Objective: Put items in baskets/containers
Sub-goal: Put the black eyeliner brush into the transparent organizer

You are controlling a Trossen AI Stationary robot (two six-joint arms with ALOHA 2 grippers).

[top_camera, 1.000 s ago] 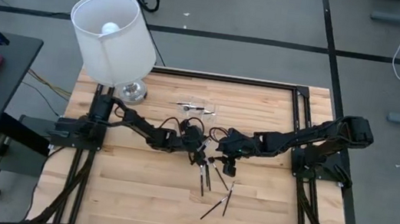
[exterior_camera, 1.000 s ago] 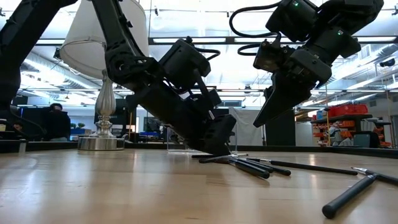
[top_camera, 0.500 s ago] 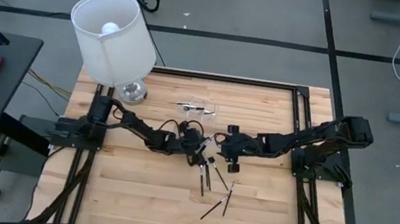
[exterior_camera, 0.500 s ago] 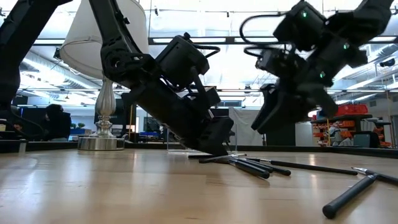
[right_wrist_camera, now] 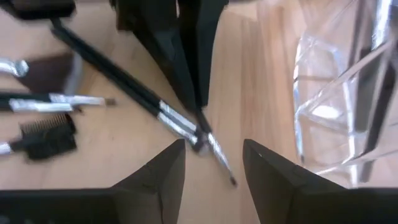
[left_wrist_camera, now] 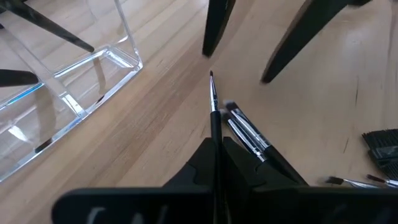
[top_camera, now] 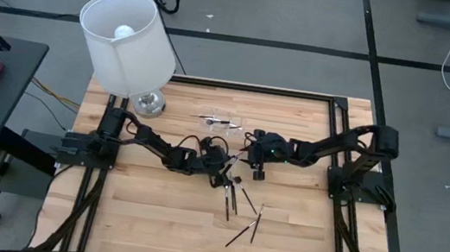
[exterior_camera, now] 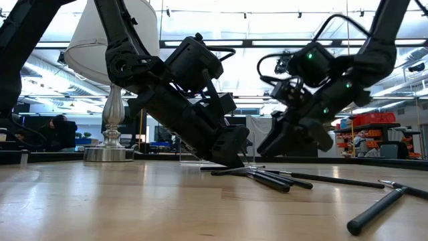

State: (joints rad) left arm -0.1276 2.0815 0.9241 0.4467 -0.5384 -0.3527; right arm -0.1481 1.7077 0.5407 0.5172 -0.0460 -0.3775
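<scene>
My left gripper (left_wrist_camera: 215, 148) comes in from the table's left and is shut on one thin dark brush (left_wrist_camera: 213, 102), whose small bristle tip (right_wrist_camera: 231, 180) sticks out ahead of the fingers. My right gripper (right_wrist_camera: 211, 180) stands open just beyond that tip, facing the left gripper, with a finger to each side and touching nothing. The clear plastic container (top_camera: 221, 123) (left_wrist_camera: 62, 81) stands on the wood toward the far edge, with dark brushes in it. More brushes (top_camera: 233, 198) (exterior_camera: 281, 179) lie flat on the table nearer the front. My left gripper pinches the thin brush between its two fingers, just behind its ferrule (left_wrist_camera: 215, 134). The fingers slant down from the table's left and lie along the brush. The bristle end juts forward, low over the wood; the handle behind is hidden by the gripper.
A lamp with a white shade (top_camera: 127, 39) stands at the table's far left corner. A silver-ferruled brush (left_wrist_camera: 249, 134) and a small comb brush (right_wrist_camera: 46, 138) lie right beside the grippers. Two more brushes (top_camera: 248, 227) lie nearer the front edge.
My right gripper has come down from over the loose brushes and gone toward the table's far edge, rolling as it went, and now sits low in front of the left gripper's tip. It has stayed open.
</scene>
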